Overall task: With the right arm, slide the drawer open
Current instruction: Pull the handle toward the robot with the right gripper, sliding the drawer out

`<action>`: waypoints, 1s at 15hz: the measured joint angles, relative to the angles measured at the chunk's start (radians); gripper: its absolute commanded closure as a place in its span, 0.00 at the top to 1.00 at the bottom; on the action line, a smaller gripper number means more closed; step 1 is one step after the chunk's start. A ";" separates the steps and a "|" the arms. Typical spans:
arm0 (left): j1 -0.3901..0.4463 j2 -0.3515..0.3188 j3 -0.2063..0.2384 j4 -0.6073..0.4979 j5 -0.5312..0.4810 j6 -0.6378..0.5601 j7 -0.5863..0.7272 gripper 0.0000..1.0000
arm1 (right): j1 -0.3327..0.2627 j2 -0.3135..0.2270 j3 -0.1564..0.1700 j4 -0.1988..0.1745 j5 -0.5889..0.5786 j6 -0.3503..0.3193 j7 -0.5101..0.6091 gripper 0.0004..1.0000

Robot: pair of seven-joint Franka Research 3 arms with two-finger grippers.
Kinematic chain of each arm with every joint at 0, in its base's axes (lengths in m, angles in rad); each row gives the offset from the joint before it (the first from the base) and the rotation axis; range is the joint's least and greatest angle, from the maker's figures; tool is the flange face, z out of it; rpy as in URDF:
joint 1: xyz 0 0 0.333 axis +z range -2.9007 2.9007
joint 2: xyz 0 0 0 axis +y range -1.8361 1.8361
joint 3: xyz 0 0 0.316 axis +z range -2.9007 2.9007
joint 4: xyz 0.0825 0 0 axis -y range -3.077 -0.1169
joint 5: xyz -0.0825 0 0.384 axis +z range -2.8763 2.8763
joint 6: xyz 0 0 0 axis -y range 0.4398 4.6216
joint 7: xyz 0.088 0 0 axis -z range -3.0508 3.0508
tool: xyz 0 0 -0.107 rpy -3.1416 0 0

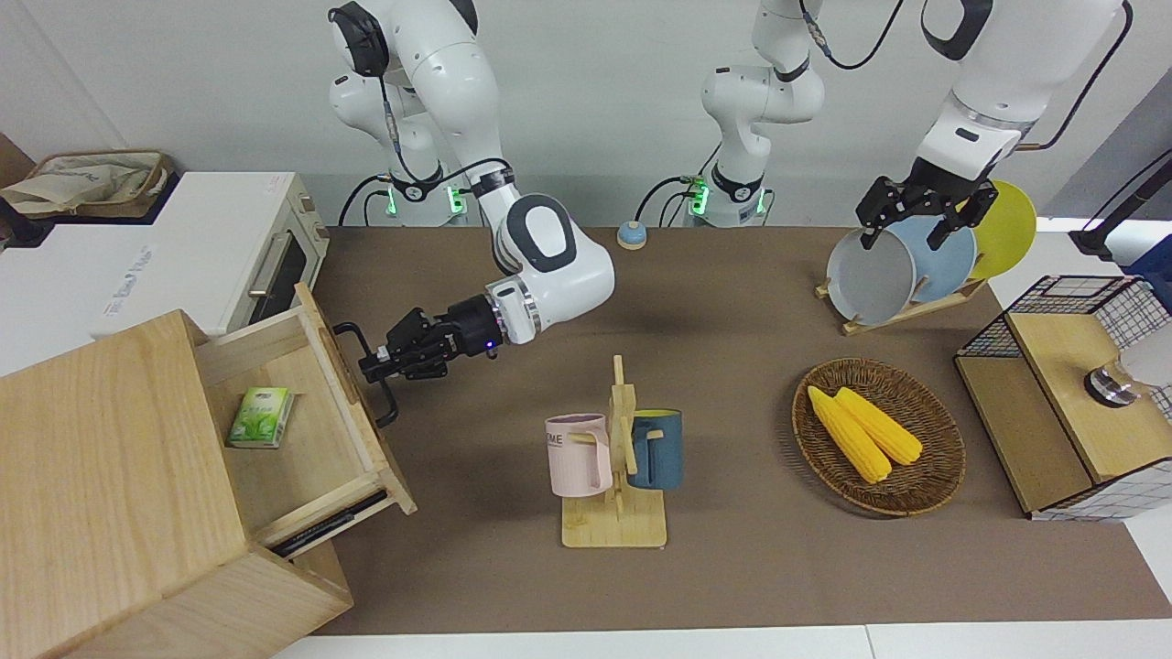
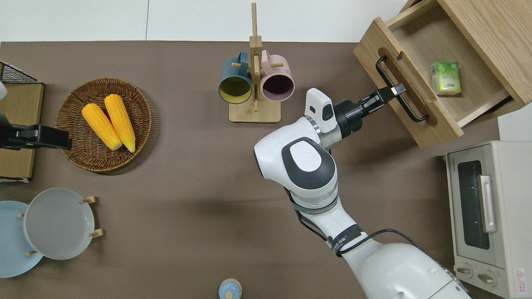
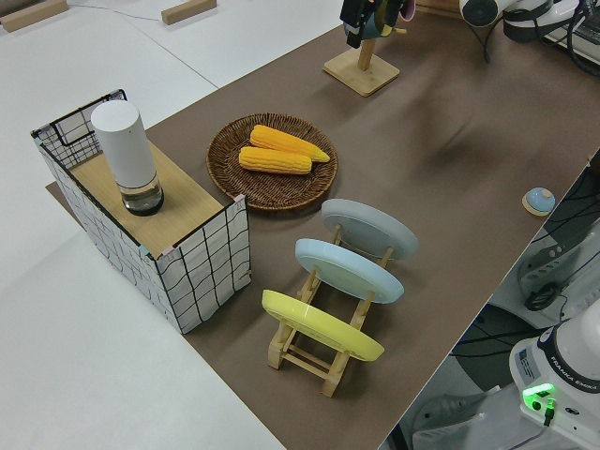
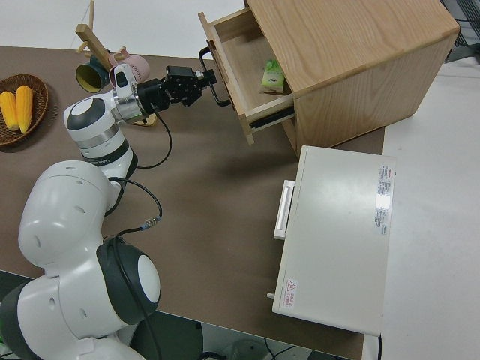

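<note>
Overhead view had my right gripper [image 2: 392,90] clamped on the black bar handle [image 2: 401,89] of the drawer [image 2: 415,74], which sat well out of the pale-wood cabinet [image 1: 101,476] at the right arm's end of the table, farther from the robots than the toaster oven [image 2: 490,216]. My worry was overpulling: more travel could hit the end stop and drag the cabinet, or slip the fingers off the bar. A small green packet [image 2: 446,77] lay inside — a jerk could shift it. Left arm was parked; its fingers were open.

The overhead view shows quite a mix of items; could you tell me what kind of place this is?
Probably a robotics lab staged as a kitchen: a white toaster oven, a wooden mug rack and a wicker basket of corn share one brown table.
</note>
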 measured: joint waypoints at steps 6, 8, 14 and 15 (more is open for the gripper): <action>0.000 0.000 0.000 0.000 0.000 0.000 0.000 1.00 | 0.075 -0.001 0.001 0.000 0.043 -0.057 0.000 0.00; 0.000 0.000 0.000 0.000 0.000 0.000 0.000 1.00 | 0.102 -0.001 0.001 0.003 0.057 -0.075 0.001 0.00; 0.000 0.000 0.000 0.000 0.000 0.000 0.000 1.00 | 0.154 -0.001 0.005 0.010 0.078 -0.099 0.003 0.00; 0.000 0.000 0.000 0.000 0.000 0.000 0.000 1.00 | 0.161 -0.001 0.006 0.011 0.081 -0.101 0.003 0.00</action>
